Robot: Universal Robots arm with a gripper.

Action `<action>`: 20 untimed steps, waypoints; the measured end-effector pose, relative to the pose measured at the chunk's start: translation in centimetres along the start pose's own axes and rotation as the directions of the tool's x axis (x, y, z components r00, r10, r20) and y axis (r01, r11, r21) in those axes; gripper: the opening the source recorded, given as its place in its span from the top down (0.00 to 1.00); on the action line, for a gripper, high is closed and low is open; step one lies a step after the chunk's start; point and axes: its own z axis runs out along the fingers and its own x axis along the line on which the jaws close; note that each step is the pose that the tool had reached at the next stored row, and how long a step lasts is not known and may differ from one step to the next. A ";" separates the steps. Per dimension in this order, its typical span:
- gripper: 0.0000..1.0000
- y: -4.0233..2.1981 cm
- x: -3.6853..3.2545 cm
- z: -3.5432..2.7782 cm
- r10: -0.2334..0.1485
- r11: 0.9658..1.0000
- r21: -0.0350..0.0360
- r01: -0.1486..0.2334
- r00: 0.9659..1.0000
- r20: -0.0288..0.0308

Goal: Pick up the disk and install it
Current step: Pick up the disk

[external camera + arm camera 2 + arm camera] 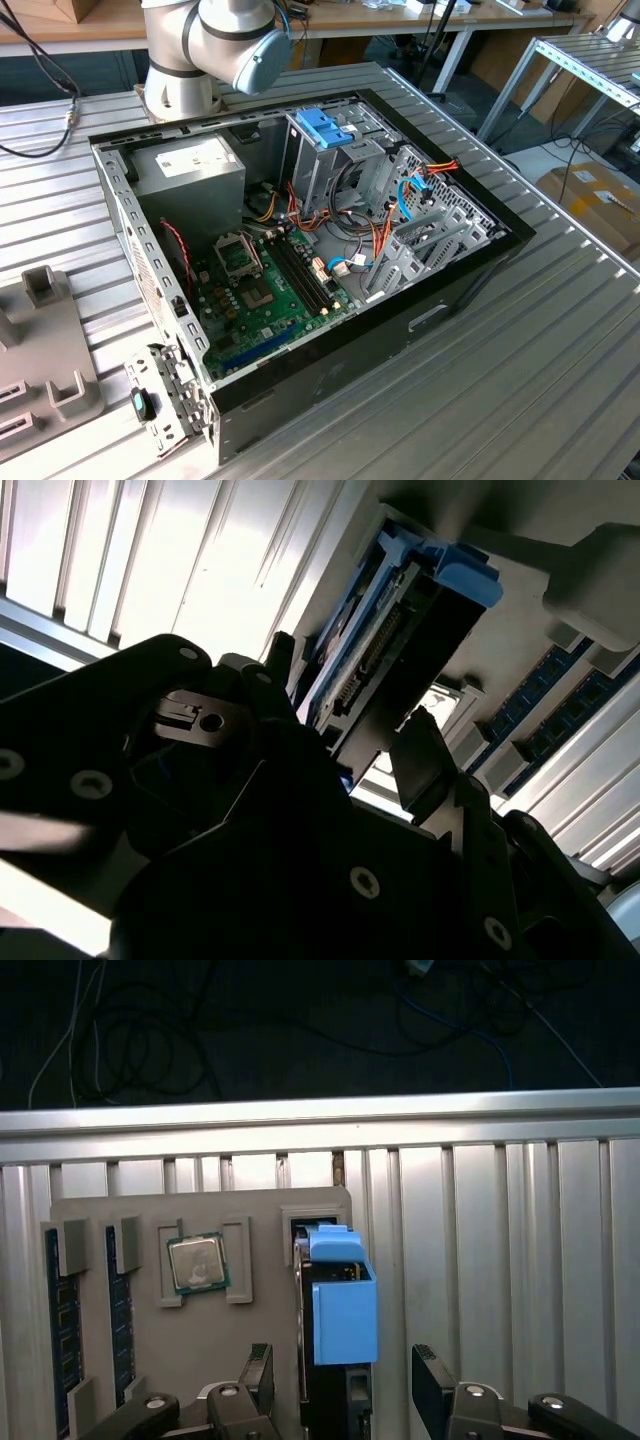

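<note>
Straddling the upright disk [344, 1312], the fingers [430, 1390] stand apart with a gap at each edge.

Exterior view: high, oblique, mid-distance, down onto open black metal computer case [330, 385] on ribbed aluminium table [540, 370]. First wrist view: close, straight down. Second wrist view: closer, low, raking. Shared in both wrist views: upright blue-railed grey disk [345, 1310] [390, 645], flat grey tray [265, 1215] [525, 650].

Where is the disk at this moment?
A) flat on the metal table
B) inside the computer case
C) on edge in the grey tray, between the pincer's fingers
C: in the first wrist view the disk stands on edge in the grey tray, with one finger of the open pincer on each side.
</note>
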 end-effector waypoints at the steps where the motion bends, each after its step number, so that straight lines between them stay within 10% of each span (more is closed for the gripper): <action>1: 0.34 0.00 0.00 0.03 0.000 1.000 0.000 0.000 1.000 0.000; 11: 0.36 0.01 0.00 0.10 0.000 1.000 0.000 0.000 1.000 0.000; 16: 0.65 0.01 0.00 0.13 0.000 1.000 0.000 0.000 1.000 0.000; 20: 0.65 0.01 0.00 0.16 0.000 1.000 0.000 0.000 1.000 0.000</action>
